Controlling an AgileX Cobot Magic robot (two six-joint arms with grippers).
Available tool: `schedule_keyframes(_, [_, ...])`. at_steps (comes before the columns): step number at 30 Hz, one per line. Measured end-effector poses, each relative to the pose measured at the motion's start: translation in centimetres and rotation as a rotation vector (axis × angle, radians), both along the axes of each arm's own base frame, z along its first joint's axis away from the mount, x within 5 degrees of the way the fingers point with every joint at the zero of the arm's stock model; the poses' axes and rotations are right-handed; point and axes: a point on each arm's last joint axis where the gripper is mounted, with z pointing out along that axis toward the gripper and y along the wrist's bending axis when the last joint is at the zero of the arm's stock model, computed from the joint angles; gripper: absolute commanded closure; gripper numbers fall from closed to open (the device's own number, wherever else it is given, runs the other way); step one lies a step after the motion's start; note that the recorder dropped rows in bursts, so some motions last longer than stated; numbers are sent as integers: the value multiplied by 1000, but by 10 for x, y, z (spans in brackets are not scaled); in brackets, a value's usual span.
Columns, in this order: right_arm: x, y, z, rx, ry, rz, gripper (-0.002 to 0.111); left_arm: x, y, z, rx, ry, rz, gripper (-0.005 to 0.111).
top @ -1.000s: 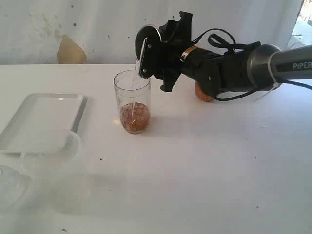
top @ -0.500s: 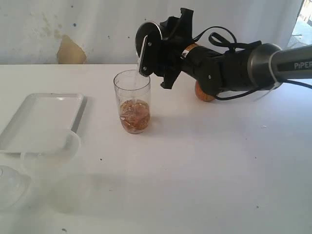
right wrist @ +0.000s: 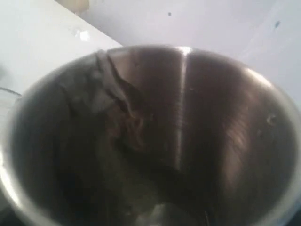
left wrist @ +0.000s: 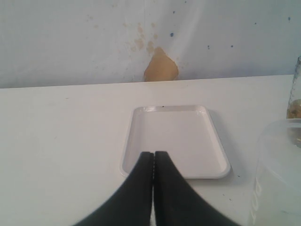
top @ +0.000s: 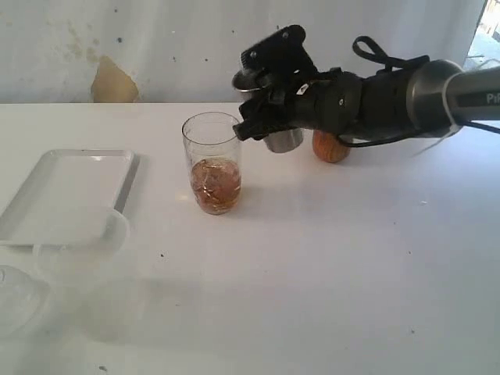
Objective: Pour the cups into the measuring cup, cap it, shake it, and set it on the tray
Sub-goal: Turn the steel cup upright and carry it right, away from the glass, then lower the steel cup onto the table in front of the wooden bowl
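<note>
Clamping steel tumbler (top: 283, 141) in R gripper (top: 262, 113), slightly tilted just beside measuring cup (top: 212, 148), prob emptied. Parking L gripper (left wrist: 154, 157) pressed together, empty, facing tray (left wrist: 188, 141), clear of pour.

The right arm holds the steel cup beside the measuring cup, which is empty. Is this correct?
Not quite: the measuring cup is not empty. The exterior view shows brownish contents in its lower part. The right arm does hold the steel cup beside it.
</note>
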Motion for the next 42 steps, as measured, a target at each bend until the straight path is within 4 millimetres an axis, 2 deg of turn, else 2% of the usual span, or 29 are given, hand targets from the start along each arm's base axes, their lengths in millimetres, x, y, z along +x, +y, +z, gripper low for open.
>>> schedule_keyframes(4, [-12,-19,21,153,67,-82,108,0,0,0,0,0,0,106])
schedule_keyframes(6, [-25,-37,28,197,48,-142,108,0,0,0,0,0,0,106])
schedule_keyframes(7, [-38,-49,29,209,13,-182,108,0,0,0,0,0,0,106])
schedule_keyframes(10, [-68,-71,13,272,-43,-258,108,0,0,0,0,0,0,106])
schedule_keyframes(14, [-81,-76,-1,371,-68,-164,108,0,0,0,0,0,0,106])
schedule_keyframes(17, [-83,-75,-5,429,-69,-90,108,0,0,0,0,0,0,106])
schedule_keyframes(20, [-81,-78,-8,399,-66,-65,108,0,0,0,0,0,0,106])
schedule_keyframes(29, [-71,-113,-35,357,-77,-109,108,0,0,0,0,0,0,106])
schedule_keyframes(36, [-67,-138,-70,359,-89,-98,108,0,0,0,0,0,0,106])
schedule_keyframes(42, [-65,-141,-106,290,-53,-67,108,0,0,0,0,0,0,106])
